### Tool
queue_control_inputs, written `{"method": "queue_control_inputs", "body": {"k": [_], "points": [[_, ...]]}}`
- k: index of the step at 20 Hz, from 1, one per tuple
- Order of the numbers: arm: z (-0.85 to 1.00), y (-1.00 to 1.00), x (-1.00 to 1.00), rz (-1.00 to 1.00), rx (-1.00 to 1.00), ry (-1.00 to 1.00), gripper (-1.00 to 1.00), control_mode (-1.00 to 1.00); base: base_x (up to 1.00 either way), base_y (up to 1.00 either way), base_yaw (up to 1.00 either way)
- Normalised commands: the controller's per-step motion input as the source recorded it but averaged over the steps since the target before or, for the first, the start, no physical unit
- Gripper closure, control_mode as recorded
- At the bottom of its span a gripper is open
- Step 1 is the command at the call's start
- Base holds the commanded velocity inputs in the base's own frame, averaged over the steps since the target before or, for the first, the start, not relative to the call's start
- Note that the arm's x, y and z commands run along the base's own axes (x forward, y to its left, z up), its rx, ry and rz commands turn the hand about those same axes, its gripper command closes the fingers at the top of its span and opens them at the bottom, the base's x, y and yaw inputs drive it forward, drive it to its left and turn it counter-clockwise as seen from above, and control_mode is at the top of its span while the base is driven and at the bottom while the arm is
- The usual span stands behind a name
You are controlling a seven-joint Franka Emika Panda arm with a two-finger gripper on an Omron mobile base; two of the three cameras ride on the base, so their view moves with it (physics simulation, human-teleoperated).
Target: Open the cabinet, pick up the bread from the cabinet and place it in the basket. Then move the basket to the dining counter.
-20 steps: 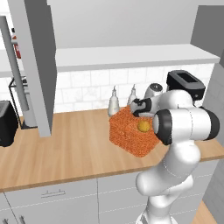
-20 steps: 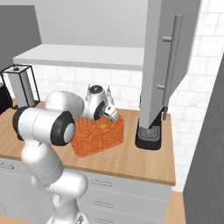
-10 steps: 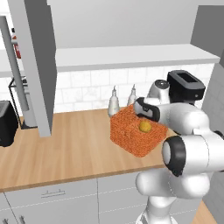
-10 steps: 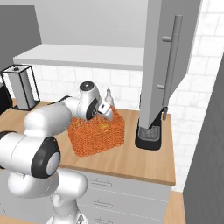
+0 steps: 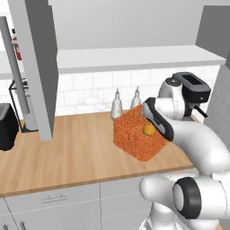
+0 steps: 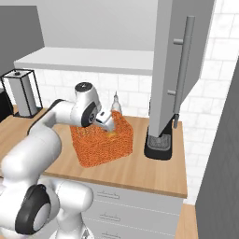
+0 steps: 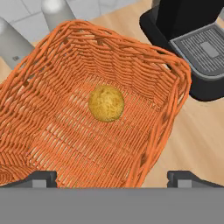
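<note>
Left base view: orange woven basket (image 5: 138,137) is sitting centre-right on the light wood worktop (image 5: 67,155), white tiles behind; the small round golden bun (image 5: 148,130) is lying inside.

Right base view: open grey cabinet door (image 6: 175,70) is hanging upper right.

Hand view: gripper (image 7: 113,178), jaws spread and empty, is hovering over the bun at centre.

I see a light wood worktop (image 5: 76,152) backed by white tiles. The orange basket (image 5: 137,137) sits on it, with 2 grey bottles (image 5: 117,105) just behind. A black machine (image 6: 158,144) stands near the basket, and a black appliance (image 5: 6,126) sits well apart.
</note>
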Motion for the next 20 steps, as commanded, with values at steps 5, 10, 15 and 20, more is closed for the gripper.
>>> {"method": "queue_control_inputs", "body": {"k": [5,10,15,20], "points": [[-0.01,0.23,-0.37,-0.02,0.00,0.13,-1.00,-1.00,0.00,0.00,0.00],[-0.11,0.21,-0.11,-0.09,0.00,0.18,-1.00,-1.00,0.00,0.00,0.00],[-0.49,0.01,0.04,-0.06,0.00,0.23,-1.00,-1.00,0.00,0.00,0.00],[-0.47,0.01,0.10,0.00,0.02,0.14,-1.00,-1.00,0.00,0.00,0.00]]}}
